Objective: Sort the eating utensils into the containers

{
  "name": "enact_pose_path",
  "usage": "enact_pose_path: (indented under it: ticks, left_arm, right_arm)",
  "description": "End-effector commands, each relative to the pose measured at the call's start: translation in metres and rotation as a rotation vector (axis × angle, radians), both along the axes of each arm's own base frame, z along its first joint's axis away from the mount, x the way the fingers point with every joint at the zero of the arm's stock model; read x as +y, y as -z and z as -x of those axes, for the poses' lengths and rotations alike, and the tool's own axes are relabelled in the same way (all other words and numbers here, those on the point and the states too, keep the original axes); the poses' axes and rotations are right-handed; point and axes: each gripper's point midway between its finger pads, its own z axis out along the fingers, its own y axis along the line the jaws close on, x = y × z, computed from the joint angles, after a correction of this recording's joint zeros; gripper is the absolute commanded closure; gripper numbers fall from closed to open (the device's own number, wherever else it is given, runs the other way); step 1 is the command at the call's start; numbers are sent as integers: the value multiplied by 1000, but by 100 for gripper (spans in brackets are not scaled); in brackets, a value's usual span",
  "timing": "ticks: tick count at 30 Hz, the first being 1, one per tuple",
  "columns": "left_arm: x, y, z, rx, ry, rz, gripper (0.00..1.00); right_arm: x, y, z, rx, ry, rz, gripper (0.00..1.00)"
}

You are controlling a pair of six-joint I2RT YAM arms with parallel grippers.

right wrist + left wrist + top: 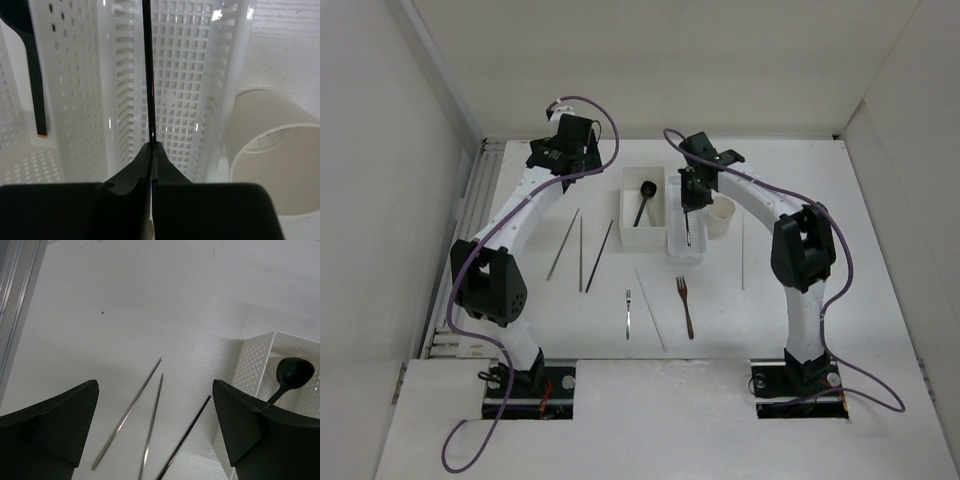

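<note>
Jaws of the right gripper [151, 147] were pressed shut on a thin dark chopstick [148, 75], which ran out from the fingertips lengthwise over the narrow perforated basket [200, 75], the cream cup [270, 150] just beside it. The left gripper [155, 387] hung wide open and empty above three loose chopsticks [126, 415], the white box [255, 360] holding the black spoon [292, 375] nearby.

Between right fingers [130, 170]: black chopstick [148, 75] — glossy, smooth. Behind it basket [190, 75], shiny white plastic; cup [270, 130] right of them matt cream. Between left fingers [60, 415]: metal chopsticks [127, 413], brushed sheen — on matt, faintly ribbed table [150, 300].
</note>
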Motion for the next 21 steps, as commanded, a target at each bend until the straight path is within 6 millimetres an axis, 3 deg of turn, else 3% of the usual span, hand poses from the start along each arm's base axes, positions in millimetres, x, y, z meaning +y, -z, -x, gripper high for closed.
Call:
enact_pose_path:
  ticks: [1, 15, 16, 18, 20, 21]
  left_arm:
    - [10, -27, 6, -72, -37, 9, 3]
    - [14, -18, 13, -57, -45, -4, 3]
    - [14, -18, 13, -57, -45, -4, 3]
    - [15, -22, 14, -66, -45, -1, 3]
    - [16, -18, 16, -53, -39, -13, 3]
    - [15, -19, 14, -59, -33, -18, 5]
  right_arm:
    - [-3, 18, 2, 43, 29, -14, 100]
    - [-7, 40, 11, 91, 38, 6, 100]
    - [-7, 40, 11, 91, 38, 6, 97]
    - [-11, 41, 6, 88, 40, 8, 83]
    - [-12, 30, -5, 43, 41, 21, 72]
    - [-14, 21, -7, 22, 35, 32, 72]
